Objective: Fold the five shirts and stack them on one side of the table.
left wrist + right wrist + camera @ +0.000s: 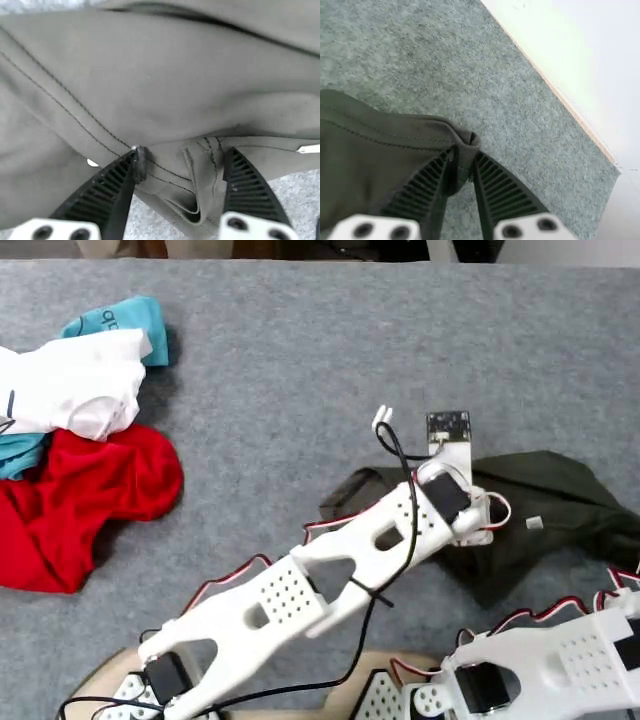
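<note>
Olive shirt (560,490) (150,75) (370,150): dark green, crumpled, unfolded, toward the table's near right corner. One edge is pinched in the right tool (462,170); a stitched, doubled-over hem lies between the spread fingers of the left tool (182,175). Red shirt (90,500): rumpled heap at the left edge. White shirt (75,385): bunched, lying over the red shirt's far side. Teal shirt (125,320): sticks out from under the white one on the far side. More teal shows at the left edge; can't tell if it's the same shirt.
</note>
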Tool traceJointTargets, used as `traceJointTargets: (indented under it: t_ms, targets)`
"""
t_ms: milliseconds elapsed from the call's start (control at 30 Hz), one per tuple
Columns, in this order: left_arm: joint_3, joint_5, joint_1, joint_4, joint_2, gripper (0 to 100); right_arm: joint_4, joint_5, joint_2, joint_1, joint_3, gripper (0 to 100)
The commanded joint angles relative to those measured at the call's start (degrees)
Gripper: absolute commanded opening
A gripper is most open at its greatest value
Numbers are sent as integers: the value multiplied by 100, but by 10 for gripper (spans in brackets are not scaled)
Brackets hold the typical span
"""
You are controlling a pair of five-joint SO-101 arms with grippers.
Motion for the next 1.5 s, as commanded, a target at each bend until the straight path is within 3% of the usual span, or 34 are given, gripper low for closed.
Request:
traceJointTargets:
  t_ms: [0, 267, 500, 733, 1233, 1467]
  targets:
    - [-9, 44, 123, -70, -84, 260, -123, 35, -13, -92, -242, 5]
    - [-9, 88, 396, -105, -84, 253, -123, 35, -13, -92, -233, 5]
    - [97, 193, 343, -580, 48, 63, -123, 35, -13, -92, -224, 5]
    - [-264, 114, 202, -598, 110, 19, -123, 35, -13, -92, -215, 5]
    - [-1538, -123, -229, -299, -84, 20, -62, 35, -215, -268, -207, 5]
    - [-1530, -193, -624, -185, -919, 20, 923, 0, -1437, -963, -207, 5]
